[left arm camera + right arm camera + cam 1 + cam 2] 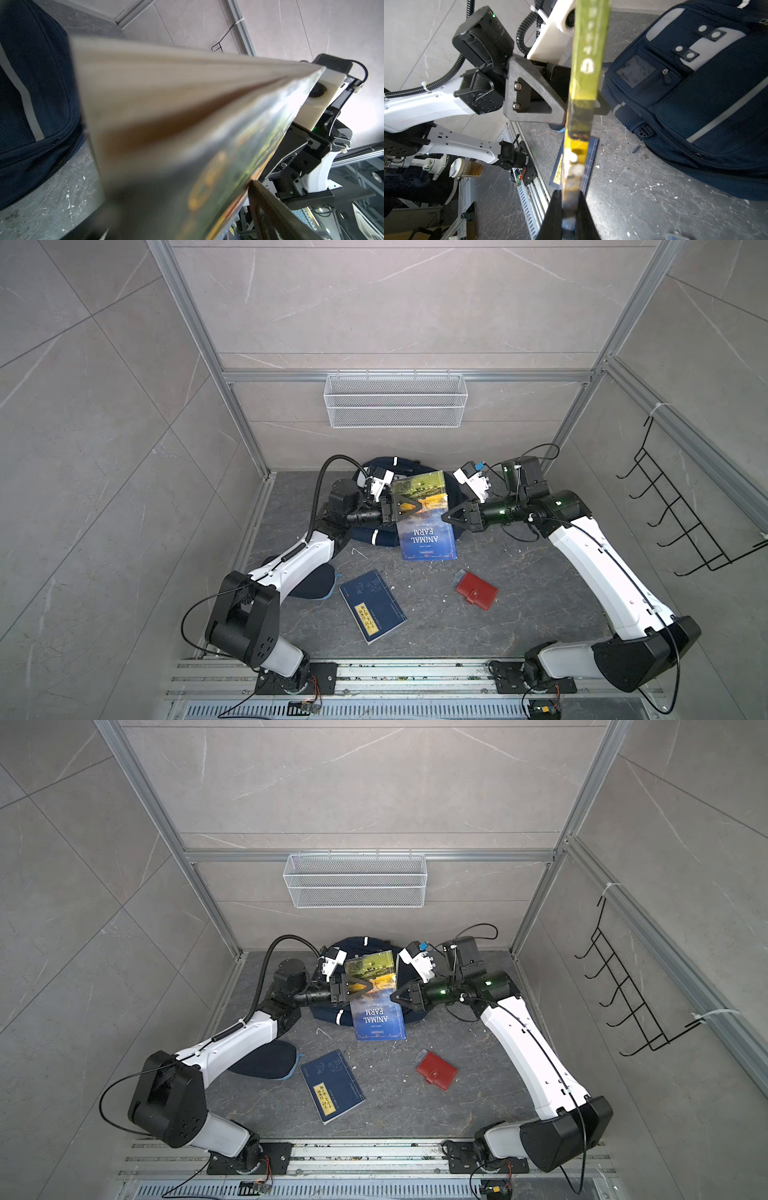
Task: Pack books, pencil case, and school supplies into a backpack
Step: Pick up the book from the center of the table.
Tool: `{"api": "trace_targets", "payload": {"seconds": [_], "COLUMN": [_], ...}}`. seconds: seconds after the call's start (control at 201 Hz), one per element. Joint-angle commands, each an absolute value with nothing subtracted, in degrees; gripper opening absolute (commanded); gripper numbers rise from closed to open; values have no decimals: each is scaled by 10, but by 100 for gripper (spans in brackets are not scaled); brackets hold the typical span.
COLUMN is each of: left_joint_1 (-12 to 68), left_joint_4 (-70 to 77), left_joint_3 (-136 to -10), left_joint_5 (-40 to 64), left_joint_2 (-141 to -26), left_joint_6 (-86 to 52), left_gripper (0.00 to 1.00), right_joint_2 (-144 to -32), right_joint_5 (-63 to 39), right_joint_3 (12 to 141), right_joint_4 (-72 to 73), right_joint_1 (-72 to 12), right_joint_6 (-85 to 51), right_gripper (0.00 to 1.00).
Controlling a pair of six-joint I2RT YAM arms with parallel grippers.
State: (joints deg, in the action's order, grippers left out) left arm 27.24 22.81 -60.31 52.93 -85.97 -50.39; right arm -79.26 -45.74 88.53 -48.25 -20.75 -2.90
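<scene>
Aloft: landscape-cover book (428, 531), tilted over backpack (708, 116), spine edge clamped in right pincer (446, 516), closed tight. Opposite: left pincer (415, 506), jaws spread wide astride book's other edge. On desk (519, 593): navy book (372, 605), red snap case (476, 587), pencil case (313, 585) partly under left arm (299, 560).

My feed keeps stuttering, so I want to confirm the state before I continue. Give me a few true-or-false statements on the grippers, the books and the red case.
1. The fingers of the right gripper are clamped on the landscape-cover "Animal Farm" paperback. True.
2. The left gripper is shut tight on that paperback. False: its fingers stand open, one on either side of the book.
3. The navy paperback with the yellow label is inside the large navy fabric backpack. False: it lies flat on the grey tabletop, outside the backpack.
4. The small red snap-strap case lies on the tabletop, apart from both grippers. True.
</scene>
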Motion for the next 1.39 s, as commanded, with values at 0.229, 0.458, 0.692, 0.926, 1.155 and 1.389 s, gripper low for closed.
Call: {"api": "trace_targets", "payload": {"seconds": [0.229,0.458,0.692,0.926,1.155,1.389], "left_joint_1": [279,278,279,277,282,300], "left_joint_4": [260,257,232,136,132,214], "left_joint_3": [-624,-632,-643,-684,-725,-783], "left_joint_5": [578,583,570,459,268,150], "left_joint_2": [-825,-807,-788,-803,-849,-922], "left_joint_6": [-525,-531,-524,-520,-594,-665], "left_gripper": [78,32,0,0,0,0], "right_joint_2": [-768,-768,-771,-773,-767,-721], "right_joint_5": [-539,-538,-522,-426,-329,-306], "right_joint_3": [928,937,943,955,918,803], "right_joint_4": [-455,-463,-463,-449,-414,-251], "right_joint_1": [-207,-205,-198,-188,-178,-176], "right_joint_6": [-18,-13,-11,-62,-210,-379], "right_gripper": [0,0,0,76,100,100]}}
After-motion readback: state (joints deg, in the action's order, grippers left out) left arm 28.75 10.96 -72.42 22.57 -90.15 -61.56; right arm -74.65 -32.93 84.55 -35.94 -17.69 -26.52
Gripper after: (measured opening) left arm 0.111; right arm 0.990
